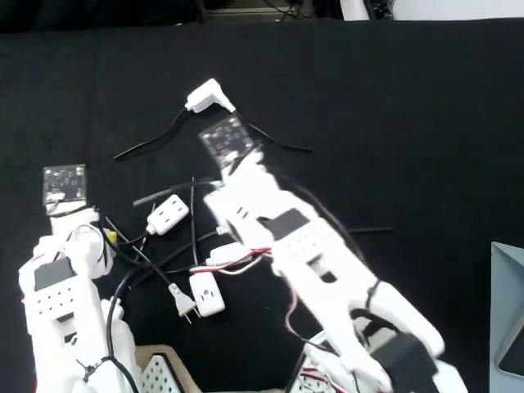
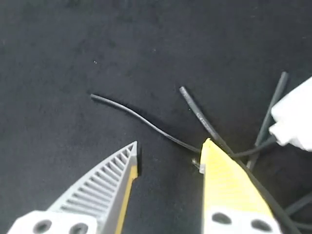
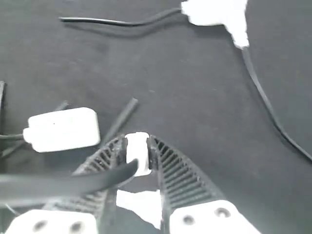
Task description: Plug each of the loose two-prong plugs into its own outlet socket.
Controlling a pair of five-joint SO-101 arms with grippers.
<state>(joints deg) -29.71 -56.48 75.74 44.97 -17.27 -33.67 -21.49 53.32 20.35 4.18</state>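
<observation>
right tool (image 3: 137, 140): pinching a small white plug (image 3: 138, 157); outlet socket (image 3: 61, 129) just beside
left tool (image 2: 170, 143): spread wide over the black table (image 2: 73, 48); thin cord (image 2: 141, 119) near its tips

The left arm (image 1: 57, 286) is placed at lower left, the left gripper (image 2: 170, 144) spread apart. The right arm (image 1: 319, 262) is extended from lower right toward centre, the right gripper (image 3: 137, 142) clamped on a white plug (image 3: 138, 157).

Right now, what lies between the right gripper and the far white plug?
Bare black cloth; the right wrist view shows nothing between right gripper and far white plug.
</observation>
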